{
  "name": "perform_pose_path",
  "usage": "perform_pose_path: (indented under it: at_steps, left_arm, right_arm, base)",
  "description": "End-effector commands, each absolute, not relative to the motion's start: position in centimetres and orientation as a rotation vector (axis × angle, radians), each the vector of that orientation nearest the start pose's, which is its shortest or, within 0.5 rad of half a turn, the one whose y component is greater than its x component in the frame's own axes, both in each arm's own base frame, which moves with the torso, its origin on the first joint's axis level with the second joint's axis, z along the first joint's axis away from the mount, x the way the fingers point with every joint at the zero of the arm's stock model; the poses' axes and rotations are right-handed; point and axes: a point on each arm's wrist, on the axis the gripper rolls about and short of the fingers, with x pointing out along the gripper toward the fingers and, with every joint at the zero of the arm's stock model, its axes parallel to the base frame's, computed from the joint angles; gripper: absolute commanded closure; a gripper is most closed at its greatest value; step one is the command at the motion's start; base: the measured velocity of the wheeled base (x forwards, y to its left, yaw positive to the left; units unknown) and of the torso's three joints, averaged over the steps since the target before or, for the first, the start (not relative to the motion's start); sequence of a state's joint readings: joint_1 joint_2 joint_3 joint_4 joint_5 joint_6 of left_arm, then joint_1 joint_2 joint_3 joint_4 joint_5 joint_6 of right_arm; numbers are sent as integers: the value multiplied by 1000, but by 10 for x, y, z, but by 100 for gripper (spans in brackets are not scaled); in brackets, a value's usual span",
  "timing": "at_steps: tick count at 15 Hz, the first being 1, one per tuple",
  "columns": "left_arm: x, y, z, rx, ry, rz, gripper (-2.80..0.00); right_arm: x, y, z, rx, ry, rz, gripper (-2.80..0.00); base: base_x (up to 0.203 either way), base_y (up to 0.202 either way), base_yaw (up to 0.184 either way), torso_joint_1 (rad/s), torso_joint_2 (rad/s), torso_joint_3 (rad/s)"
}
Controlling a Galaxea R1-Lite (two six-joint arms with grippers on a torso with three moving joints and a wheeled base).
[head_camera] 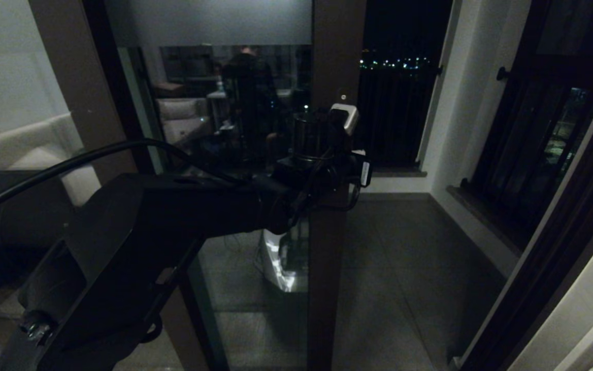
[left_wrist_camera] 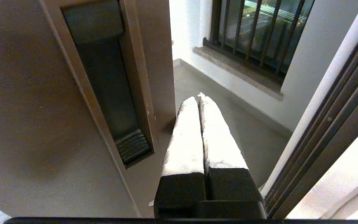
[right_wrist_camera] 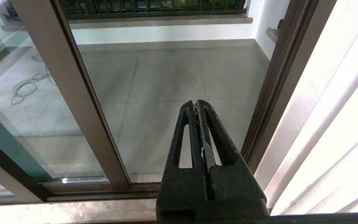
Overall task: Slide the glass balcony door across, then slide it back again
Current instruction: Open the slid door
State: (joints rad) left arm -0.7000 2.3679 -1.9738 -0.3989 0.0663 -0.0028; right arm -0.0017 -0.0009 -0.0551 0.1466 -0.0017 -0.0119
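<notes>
The glass balcony door (head_camera: 234,288) stands partly open, its frosted band (head_camera: 209,23) at the top and its brown stile (head_camera: 335,62) in mid view. My left arm reaches across to that stile at handle height. In the left wrist view my left gripper (left_wrist_camera: 197,98) is shut and empty. Its white-taped fingers (left_wrist_camera: 185,140) lie close along the stile's free edge, just past the recessed handle (left_wrist_camera: 107,87); I cannot tell whether they touch it. My right gripper (right_wrist_camera: 196,104) is shut and empty, hanging low before the opening above the floor track, out of the head view.
An unmoving pane (head_camera: 18,129) reflecting a sofa stands on the left. The tiled balcony floor (head_camera: 405,268) shows through the opening. A black-barred window (head_camera: 533,154) is on the right wall. The dark door jamb (right_wrist_camera: 275,77) and a pale curtain (right_wrist_camera: 337,124) stand to the right.
</notes>
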Motion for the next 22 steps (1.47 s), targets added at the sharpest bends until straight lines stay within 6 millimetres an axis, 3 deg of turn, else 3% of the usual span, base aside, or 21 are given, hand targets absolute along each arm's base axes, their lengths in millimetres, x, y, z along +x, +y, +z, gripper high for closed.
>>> perform_pose_path:
  at_steps: [1, 22]
  left_arm:
    - [389, -322, 218, -10, -16, -612, 0]
    - [403, -299, 226, -14, -33, -541, 0]
  right_arm:
    - [-28, 0, 76, -12, 92, -3, 0]
    - [-28, 0, 76, -12, 92, -3, 0]
  base:
    - [0, 0, 0, 0, 0, 0]
    - [0, 0, 0, 0, 0, 0]
